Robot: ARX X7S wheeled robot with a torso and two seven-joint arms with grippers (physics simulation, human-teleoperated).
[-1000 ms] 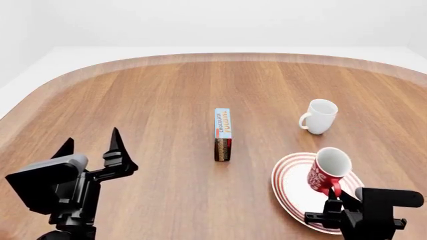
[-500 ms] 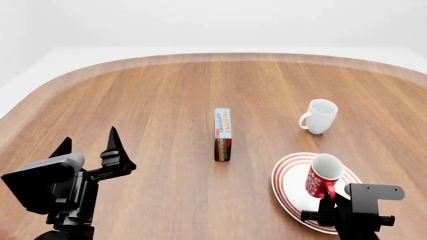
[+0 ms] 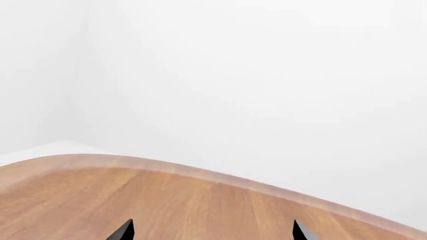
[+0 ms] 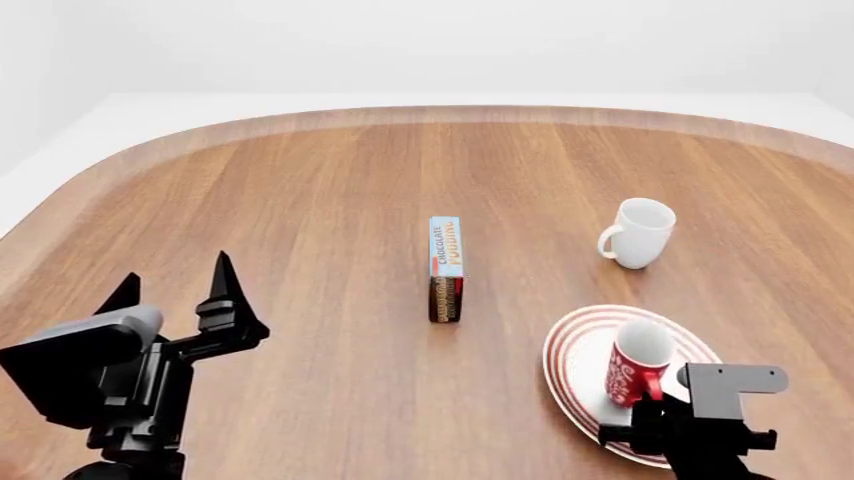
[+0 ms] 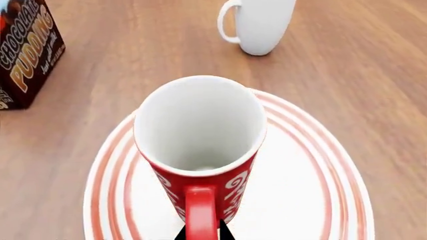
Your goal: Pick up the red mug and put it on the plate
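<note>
The red mug [image 4: 638, 366] [image 5: 200, 145], upright with white markings and a white inside, is over the middle of the plate [image 4: 567, 352] [image 5: 313, 200], a wide white one with red rings. I cannot tell whether its base touches the plate. My right gripper [image 4: 651, 403] [image 5: 200, 233] is shut on the mug's red handle, a dark fingertip on each side of it. At the near left of the table, far from both, my left gripper [image 4: 174, 280] [image 3: 211, 232] is open with only bare wood between its fingers.
A plain white mug [image 4: 638, 232] [image 5: 260, 25] stands just beyond the plate. A chocolate pudding box [image 4: 446, 268] [image 5: 27, 50] stands upright at the table's middle, left of the plate. The wooden table's curved far edge [image 4: 441, 112] meets a white wall.
My right gripper has come down with the red mug, which now sits lower over the plate. The left arm has shifted slightly to the left.
</note>
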